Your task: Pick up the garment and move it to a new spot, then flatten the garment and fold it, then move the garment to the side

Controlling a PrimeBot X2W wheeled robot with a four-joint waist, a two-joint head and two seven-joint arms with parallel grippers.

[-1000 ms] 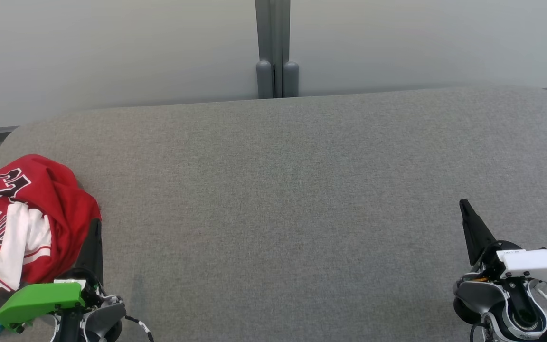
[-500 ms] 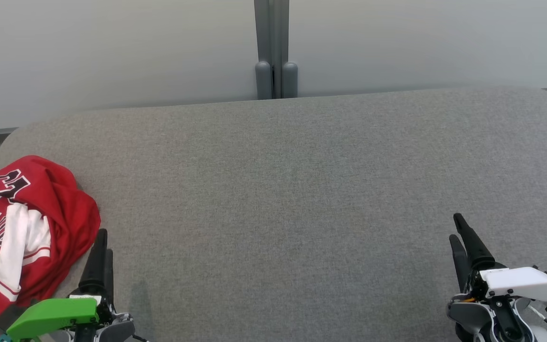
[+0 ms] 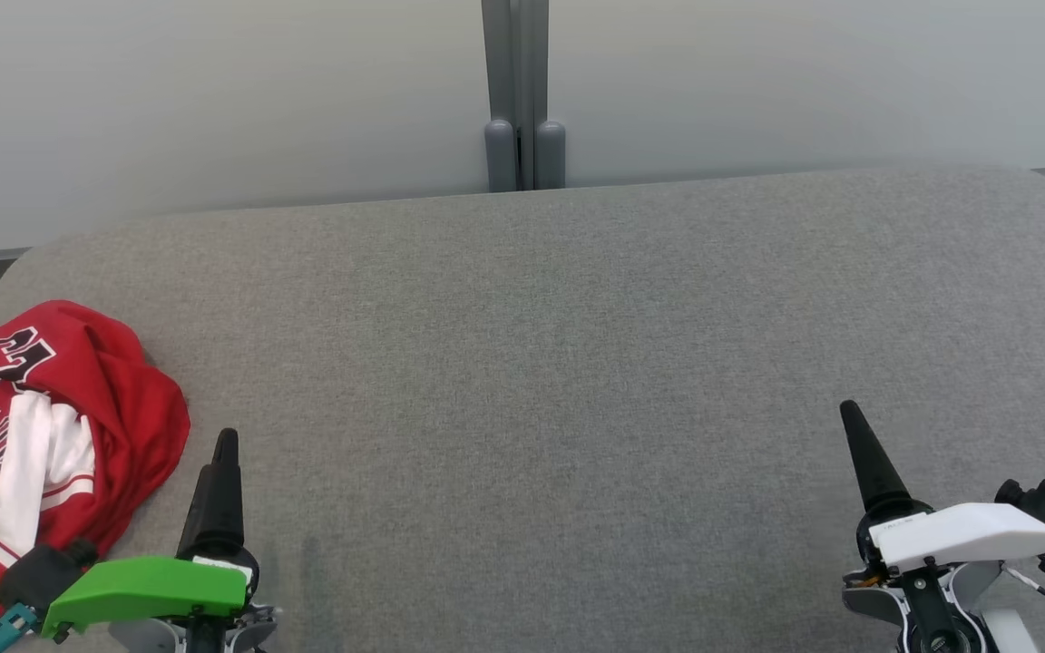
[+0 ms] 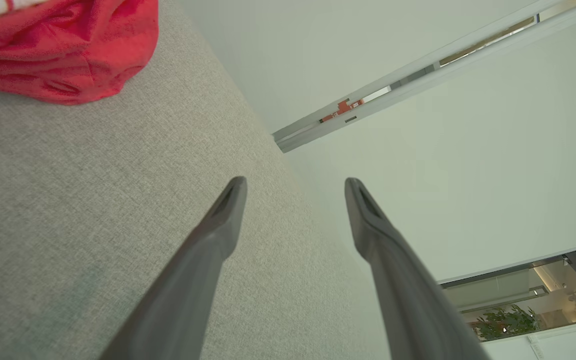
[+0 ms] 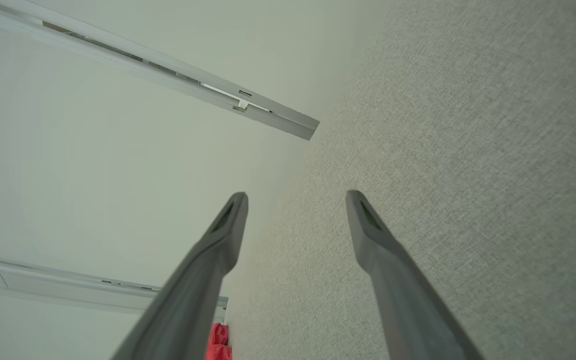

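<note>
The garment (image 3: 51, 444), a red jersey with white sleeves and dark lettering, lies crumpled at the left end of the grey cushion (image 3: 532, 363). In the left wrist view its red folds (image 4: 63, 45) fill the upper left corner. My left gripper (image 3: 225, 444), under a green cover, stands open just right of the garment's edge, a small gap apart. Its fingers (image 4: 218, 235) spread wide with nothing between them. My right gripper (image 3: 852, 417), under a white cover, stands open over bare cushion at the lower right, its fingers (image 5: 378, 250) empty. A red sliver of the garment (image 5: 218, 342) shows far off.
The grey cushion has rounded far corners and ends at a pale wall. A grey post (image 3: 522, 91) stands behind its far edge at the middle. Open cushion stretches between the two grippers.
Both grippers went from shut to open. The left one moved right, off the garment's edge. The right one shifted a little left. The garment lies as before.
</note>
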